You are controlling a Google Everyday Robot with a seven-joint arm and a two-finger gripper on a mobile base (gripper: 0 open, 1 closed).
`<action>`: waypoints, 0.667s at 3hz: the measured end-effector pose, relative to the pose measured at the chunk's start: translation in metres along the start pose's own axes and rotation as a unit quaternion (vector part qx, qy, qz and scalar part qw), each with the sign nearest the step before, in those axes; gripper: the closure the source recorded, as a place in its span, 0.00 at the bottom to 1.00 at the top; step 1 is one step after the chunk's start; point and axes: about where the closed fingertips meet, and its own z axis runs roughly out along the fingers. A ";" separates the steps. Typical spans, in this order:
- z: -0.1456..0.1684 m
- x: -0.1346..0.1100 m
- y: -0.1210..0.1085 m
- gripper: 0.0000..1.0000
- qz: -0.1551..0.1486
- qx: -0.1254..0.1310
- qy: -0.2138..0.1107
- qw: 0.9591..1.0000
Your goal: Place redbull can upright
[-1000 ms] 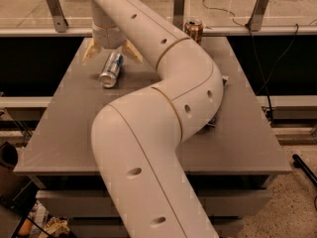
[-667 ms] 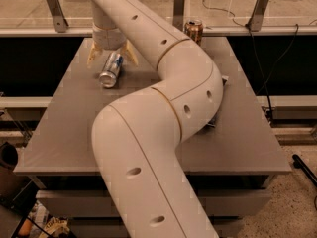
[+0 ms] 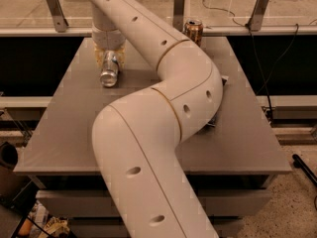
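One redbull can (image 3: pixel 109 75) lay on its side at the gripper (image 3: pixel 110 62), far left on the grey table (image 3: pixel 237 133).
Both fingers (image 3: pixel 99 59) appeared to be closing toward its sides, shiny end facing the camera. To stand it well, the wrist would need to tip it slowly until the base sat flat, letting go only then, well apart from the gold-brown can (image 3: pixel 193 29).

- Redbull can (image 3: pixel 109 74), far left on the table (image 3: pixel 247 133): silver with blue markings and a shiny silver top.
- Gripper (image 3: pixel 110 59), right over that can: pale yellowish tan.
- Arm (image 3: pixel 163 133): cream-white, dotted with dark round holes, thin tan seam lines.
- Table: plain matte grey.
- 1 other can (image 3: pixel 193 31), far edge: gold-brown.
- Floor (image 3: pixel 292 217): speckled beige.
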 end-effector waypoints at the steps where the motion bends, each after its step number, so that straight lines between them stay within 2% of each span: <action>1: 0.004 -0.004 0.003 0.87 0.000 -0.004 -0.006 1.000; 2: 0.008 -0.007 0.005 1.00 -0.001 -0.007 -0.009 1.000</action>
